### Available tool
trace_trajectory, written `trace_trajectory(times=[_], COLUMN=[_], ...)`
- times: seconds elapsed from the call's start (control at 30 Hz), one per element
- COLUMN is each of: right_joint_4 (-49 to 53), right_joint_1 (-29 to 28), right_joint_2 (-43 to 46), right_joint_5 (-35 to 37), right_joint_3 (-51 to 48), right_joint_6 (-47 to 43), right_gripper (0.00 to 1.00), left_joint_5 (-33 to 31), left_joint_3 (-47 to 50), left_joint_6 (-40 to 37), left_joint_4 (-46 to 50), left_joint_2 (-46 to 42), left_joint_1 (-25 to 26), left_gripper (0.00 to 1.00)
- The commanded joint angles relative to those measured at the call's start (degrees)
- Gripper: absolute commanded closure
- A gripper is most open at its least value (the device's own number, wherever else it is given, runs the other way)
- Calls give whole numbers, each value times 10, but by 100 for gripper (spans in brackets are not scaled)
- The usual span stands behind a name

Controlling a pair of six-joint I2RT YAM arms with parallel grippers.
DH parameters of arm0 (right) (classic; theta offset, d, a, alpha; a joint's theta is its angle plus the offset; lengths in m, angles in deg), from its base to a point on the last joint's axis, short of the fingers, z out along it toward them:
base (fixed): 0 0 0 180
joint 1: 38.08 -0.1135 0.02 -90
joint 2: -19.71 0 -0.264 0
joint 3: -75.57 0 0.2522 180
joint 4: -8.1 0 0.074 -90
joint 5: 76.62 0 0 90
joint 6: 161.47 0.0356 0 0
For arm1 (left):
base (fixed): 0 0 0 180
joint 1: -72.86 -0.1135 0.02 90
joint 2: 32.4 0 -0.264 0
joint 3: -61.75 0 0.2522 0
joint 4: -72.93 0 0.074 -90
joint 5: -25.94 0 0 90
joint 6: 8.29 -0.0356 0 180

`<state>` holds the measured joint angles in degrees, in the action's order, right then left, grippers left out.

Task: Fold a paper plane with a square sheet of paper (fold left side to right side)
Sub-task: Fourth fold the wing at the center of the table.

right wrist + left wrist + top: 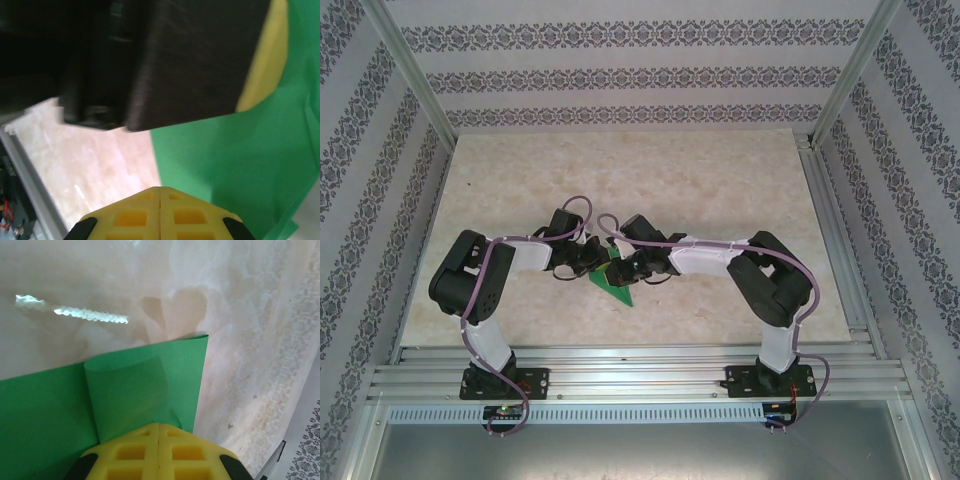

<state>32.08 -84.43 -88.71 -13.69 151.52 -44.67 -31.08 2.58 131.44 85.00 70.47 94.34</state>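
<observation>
Pinching curled-over flap of thin, light, floppy square sheet of paper in clamped left gripper, sheet mid table between arms, right gripper closed beside it; likely best gripped at edge, creases easily.

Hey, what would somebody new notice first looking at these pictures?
The bright green paper on the pale table stands out, lying between the left tool and right tool. The left tool is shut, apparently pinching a flap curled over the sheet; the right tool is shut too.
</observation>
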Motion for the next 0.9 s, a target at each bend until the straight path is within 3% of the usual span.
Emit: trace_trajectory(times=[0.0,0.3,0.87], right_joint_4=[-12,36,31], right_joint_1=[5,11,26], right_joint_2=[-19,-35,41], right_joint_5=[6,15,-7], right_joint_3=[18,4,-103], right_joint_6=[7,-15,-12], right_gripper=[94,94,94], left_joint_5=[-67,-75,-95], left_joint_3=[12,11,-3], left_joint_6=[-19,-23,-34], left_joint_4=[73,82,102], left_joint_2=[26,27,40], left_joint_1=[6,6,6], left_gripper=[100,100,100])
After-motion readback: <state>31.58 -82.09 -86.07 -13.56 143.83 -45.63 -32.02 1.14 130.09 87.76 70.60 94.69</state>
